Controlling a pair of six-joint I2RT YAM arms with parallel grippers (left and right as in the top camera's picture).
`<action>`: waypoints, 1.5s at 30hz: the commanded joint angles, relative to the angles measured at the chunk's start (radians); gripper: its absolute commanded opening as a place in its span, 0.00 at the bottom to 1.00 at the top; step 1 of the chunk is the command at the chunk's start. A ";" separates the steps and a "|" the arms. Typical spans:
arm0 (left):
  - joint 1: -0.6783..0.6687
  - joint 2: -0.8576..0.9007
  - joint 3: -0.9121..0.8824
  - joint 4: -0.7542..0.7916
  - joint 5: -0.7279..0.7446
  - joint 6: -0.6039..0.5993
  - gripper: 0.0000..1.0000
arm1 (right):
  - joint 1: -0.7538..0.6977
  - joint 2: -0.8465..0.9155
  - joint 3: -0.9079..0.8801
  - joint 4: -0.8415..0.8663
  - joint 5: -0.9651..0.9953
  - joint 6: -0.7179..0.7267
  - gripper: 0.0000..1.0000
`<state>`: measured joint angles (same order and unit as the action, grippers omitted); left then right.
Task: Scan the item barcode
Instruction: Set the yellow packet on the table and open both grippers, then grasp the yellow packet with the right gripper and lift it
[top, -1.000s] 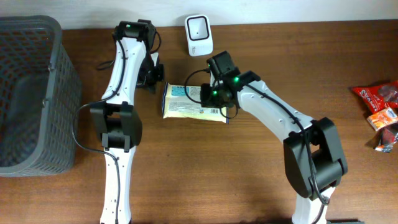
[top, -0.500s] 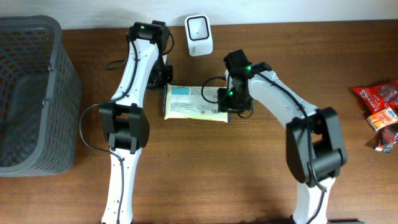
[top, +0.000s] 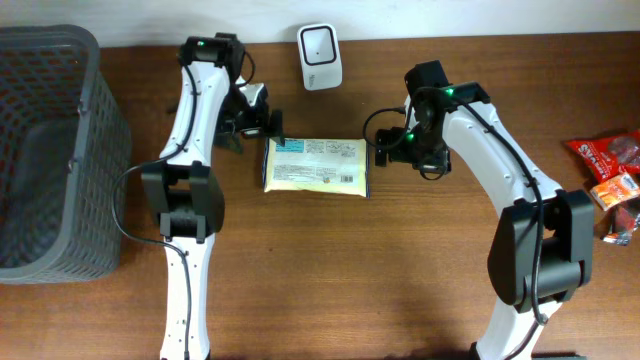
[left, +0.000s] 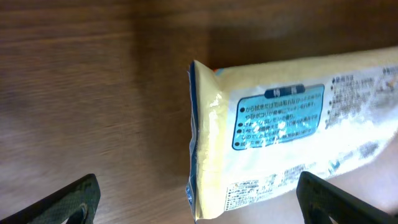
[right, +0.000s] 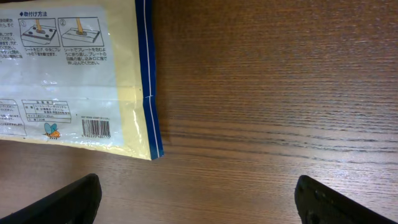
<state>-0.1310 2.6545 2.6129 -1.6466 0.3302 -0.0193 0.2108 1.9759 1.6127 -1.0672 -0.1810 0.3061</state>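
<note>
The packet (top: 316, 166) lies flat on the wooden table (top: 400, 280), near the middle of the overhead view, its long side running from 9 to 3 o'clock. It is a pale yellow, glossy pouch with a thin blue border at each short end and dense printed text on the upturned face. The white scanner (top: 319, 43) stands apart from it at 12 o'clock, at the table's far edge.

The left gripper (top: 272, 128) hangs at the packet's 10 o'clock corner, and the right gripper (top: 383, 155) just off its 3 o'clock end. Both have their jaws spread wide and neither grips anything.

The overhead view gives the layout only, and the print there is too small to read. The left wrist view shows the packet's 9 o'clock end close up: a crimped blue seam and a blue label panel (left: 280, 118) with dark characters, with the dark fingers (left: 68, 202) far apart in the lower corners. The right wrist view shows the barcode (right: 96, 128), small and black, near the blue-edged corner, beside what may be a little bee emblem (right: 52, 130). Its fingers (right: 68, 202) are also wide apart, over bare wood.

Only the overhead view takes in the grey mesh basket (top: 50, 150) at the 9 o'clock edge and the red snack packs (top: 610, 175) at the 3 o'clock edge.
</note>
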 joint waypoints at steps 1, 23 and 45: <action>-0.013 0.066 -0.054 0.012 0.215 0.130 0.93 | 0.005 0.010 0.000 0.006 0.008 -0.010 0.99; -0.058 -0.202 0.411 -0.042 -0.890 -0.150 0.00 | 0.005 0.010 -0.044 0.080 0.008 -0.010 0.99; -0.442 -0.227 -0.129 0.029 -0.307 -0.214 0.95 | -0.101 0.010 -0.045 -0.001 0.004 0.032 0.99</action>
<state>-0.5804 2.4611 2.4760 -1.6150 -0.0723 -0.2543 0.1265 1.9759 1.5742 -1.0626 -0.1814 0.3405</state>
